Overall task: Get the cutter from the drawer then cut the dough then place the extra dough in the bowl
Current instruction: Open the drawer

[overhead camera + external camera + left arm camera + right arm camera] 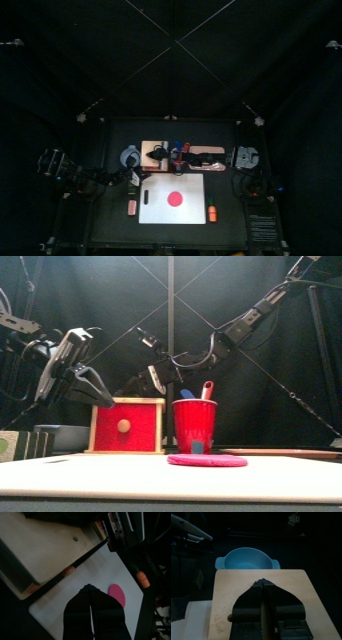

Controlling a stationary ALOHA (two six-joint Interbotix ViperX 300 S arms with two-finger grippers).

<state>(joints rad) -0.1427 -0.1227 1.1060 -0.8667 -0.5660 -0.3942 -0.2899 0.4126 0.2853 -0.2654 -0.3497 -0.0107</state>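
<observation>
The pale wooden box (pixel 163 156) stands at the back of the table, its red drawer front (pixel 127 427) pushed in. A flat red dough disc (pixel 174 197) lies on the white cutting board (pixel 156 212) in front of it. My right gripper (pixel 261 582) hovers shut and empty over the box top (pixel 231 597), reaching in from the right (pixel 167 360). My left gripper (pixel 90 593) is shut and empty above the board's left part (pixel 67 607), near the dough (pixel 118 595) and drawer front. The blue-grey bowl (pixel 127 156) sits left of the box. No cutter is visible.
A red cup (pixel 195 424) holding a blue and a red toy knife stands right of the box. Two small things lie beside the board, a pink-red one on the left (pixel 132 207), an orange toy carrot on the right (pixel 210 213).
</observation>
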